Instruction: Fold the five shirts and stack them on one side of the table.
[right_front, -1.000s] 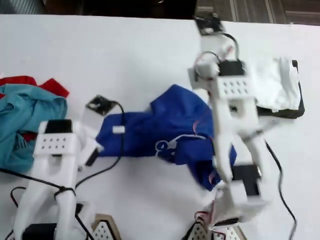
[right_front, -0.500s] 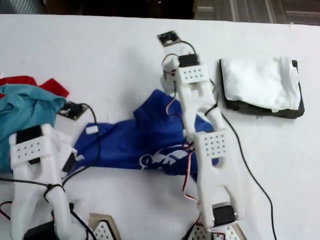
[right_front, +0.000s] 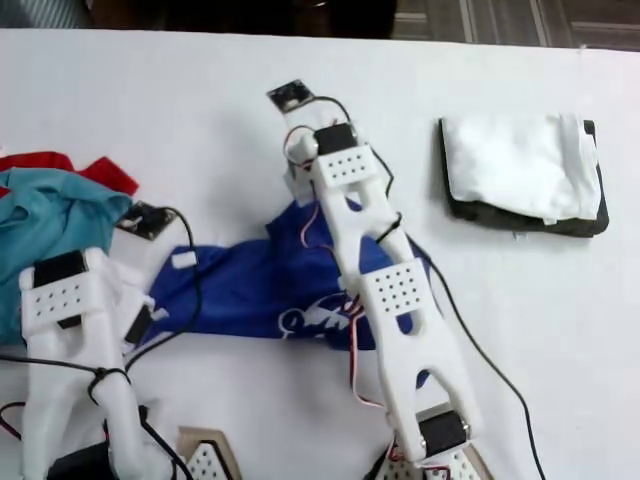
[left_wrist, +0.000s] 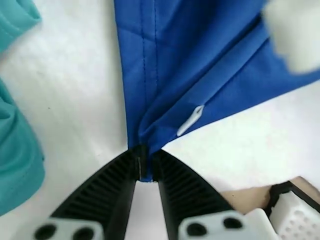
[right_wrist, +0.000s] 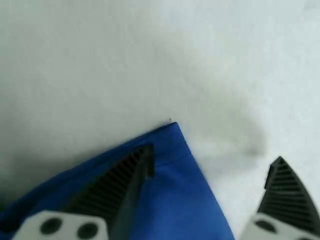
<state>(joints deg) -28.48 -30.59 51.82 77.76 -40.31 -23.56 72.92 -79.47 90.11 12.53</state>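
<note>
Swing to upper centre: right end effector (right_wrist: 212, 157) wide above corner of blue shirt (right_front: 250, 285); left end effector (left_wrist: 144, 162) pinching hem; flattening probably next.

blue shirt (right_front: 250, 285) crumpled mid-table; teal shirt (right_front: 60, 215), red shirt (right_front: 105, 172) left — folded stack (right_front: 520, 165) right

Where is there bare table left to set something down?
Widest bare table: the far strip beyond the teal shirt and blue shirt. Also between the right arm and the folded stack, and nearer than that stack. Crowded: left edge and middle, under shirts and arms.
</note>
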